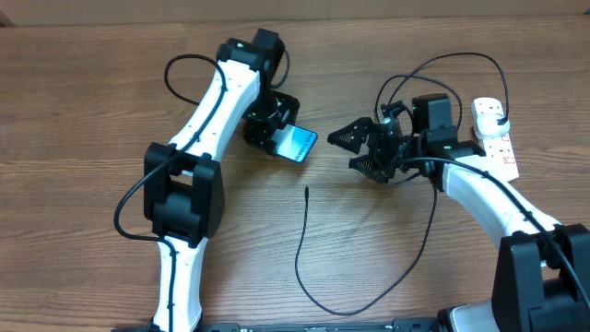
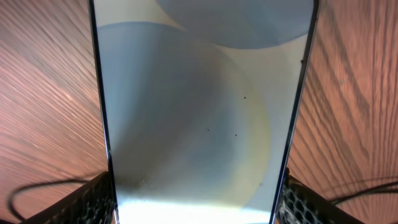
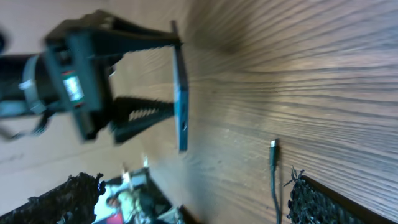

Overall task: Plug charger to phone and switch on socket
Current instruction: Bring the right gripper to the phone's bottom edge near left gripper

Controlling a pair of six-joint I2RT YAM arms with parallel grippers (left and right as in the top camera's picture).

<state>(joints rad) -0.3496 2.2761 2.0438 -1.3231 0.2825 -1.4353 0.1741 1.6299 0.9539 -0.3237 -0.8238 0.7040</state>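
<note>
We judge the step in hand to be passing the phone from the left fingers to the right, ahead of plugging the charger in; nothing is connected yet. The left fingers are closed on the long edges of the phone and hold it tilted above the tabletop, screen lit. The right fingers are spread wide and empty, hanging just beside the phone. The connector tip lies loose on the tabletop, below the phone and apart from it. The next move calls for bringing the right fingers to the phone and closing them on it, leaving the connector tip where it lies. The port itself is not visible to us. The socket sits at the far right behind the right arm, and its switch is too small to read. The cable loops widely under the right arm and could drag or snag as the tip is lifted.
</note>
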